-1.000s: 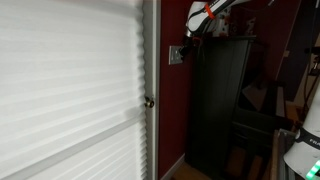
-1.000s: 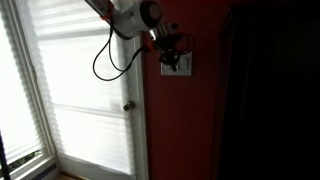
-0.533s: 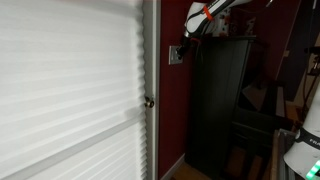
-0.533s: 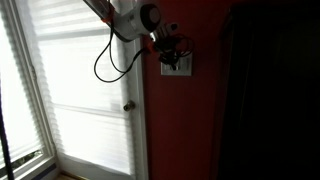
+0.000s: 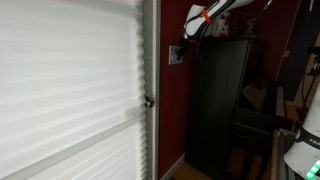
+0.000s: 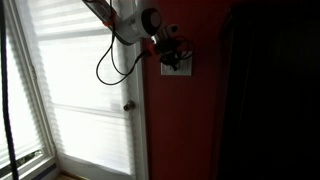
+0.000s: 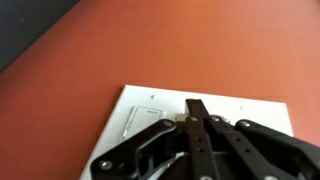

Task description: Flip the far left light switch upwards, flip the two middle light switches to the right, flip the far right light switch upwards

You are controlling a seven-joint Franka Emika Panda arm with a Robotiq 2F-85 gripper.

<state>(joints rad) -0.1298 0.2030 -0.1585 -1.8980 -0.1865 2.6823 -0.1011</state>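
The pale grey switch plate [image 5: 176, 55] sits on the dark red wall right of the door frame; it shows in both exterior views [image 6: 178, 66] and close up in the wrist view [image 7: 150, 105]. My gripper [image 7: 197, 108] is shut, its fingers pressed together with the tips right against the plate's middle. In an exterior view the gripper [image 6: 175, 52] covers the plate's upper part. One rocker [image 7: 142, 122] shows left of the fingers. The other toggles are hidden behind the fingers, so I cannot tell their positions.
A round metal door knob [image 5: 149, 101] sits on the white door frame below the plate, also seen in an exterior view [image 6: 128, 106]. A tall dark cabinet [image 5: 220, 100] stands close beside the plate. A window with white blinds [image 6: 70, 90] fills the door side.
The arm and its cable have shifted slightly on the level at the plate. The gripper stays shut against the switches.
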